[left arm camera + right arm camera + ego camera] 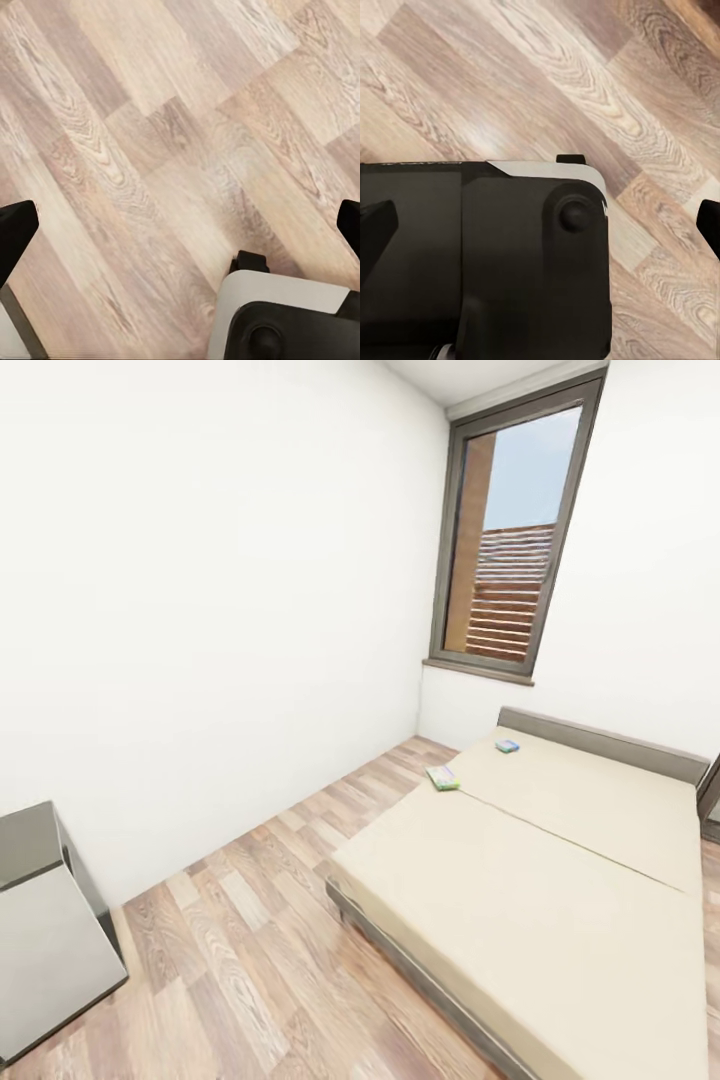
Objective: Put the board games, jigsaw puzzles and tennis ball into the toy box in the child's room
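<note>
Two board games lie on the beige bed (560, 880) near its grey headboard. One is a green flat box (443, 777) at the mattress edge by the floor. The other is a smaller blue box (508, 746) closer to the headboard. The toy box, jigsaw puzzles and tennis ball are out of view. My left gripper (182, 229) hangs open over the wood floor, its black fingertips (15, 232) far apart. My right gripper (542, 225) is open too, above my own black and white base (510, 255). Neither gripper holds anything.
A grey cabinet-like block (45, 920) stands at the lower left against the white wall. Wood-plank floor (250, 920) runs between it and the bed. A tall dark-framed window (510, 530) sits in the far wall behind the headboard.
</note>
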{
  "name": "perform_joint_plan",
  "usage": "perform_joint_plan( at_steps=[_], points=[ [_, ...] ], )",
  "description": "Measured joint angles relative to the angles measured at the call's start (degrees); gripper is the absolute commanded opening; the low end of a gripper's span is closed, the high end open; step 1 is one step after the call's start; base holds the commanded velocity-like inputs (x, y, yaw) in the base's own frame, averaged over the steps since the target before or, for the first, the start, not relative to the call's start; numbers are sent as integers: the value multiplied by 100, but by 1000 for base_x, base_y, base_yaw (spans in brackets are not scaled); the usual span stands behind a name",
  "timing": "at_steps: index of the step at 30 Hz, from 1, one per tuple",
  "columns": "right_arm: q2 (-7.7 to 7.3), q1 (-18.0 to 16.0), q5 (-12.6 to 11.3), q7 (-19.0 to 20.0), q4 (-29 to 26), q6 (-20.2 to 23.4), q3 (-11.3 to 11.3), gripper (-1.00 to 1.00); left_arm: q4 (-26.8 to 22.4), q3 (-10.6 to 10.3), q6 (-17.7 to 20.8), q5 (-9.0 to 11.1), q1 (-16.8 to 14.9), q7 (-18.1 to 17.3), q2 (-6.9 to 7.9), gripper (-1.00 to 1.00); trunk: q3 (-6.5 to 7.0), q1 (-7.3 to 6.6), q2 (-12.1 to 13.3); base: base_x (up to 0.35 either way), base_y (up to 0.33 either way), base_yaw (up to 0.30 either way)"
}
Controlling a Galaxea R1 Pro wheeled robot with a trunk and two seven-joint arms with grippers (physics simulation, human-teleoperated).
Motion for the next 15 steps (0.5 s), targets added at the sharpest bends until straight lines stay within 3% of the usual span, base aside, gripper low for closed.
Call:
perform_joint_plan(
  at_steps=[15],
  points=[
    [0, -1, 0, 0, 0, 0, 0, 100, 4, -1, -14, 0, 0, 0, 1, 100, -4, 0, 0, 0, 0, 282]
  ],
)
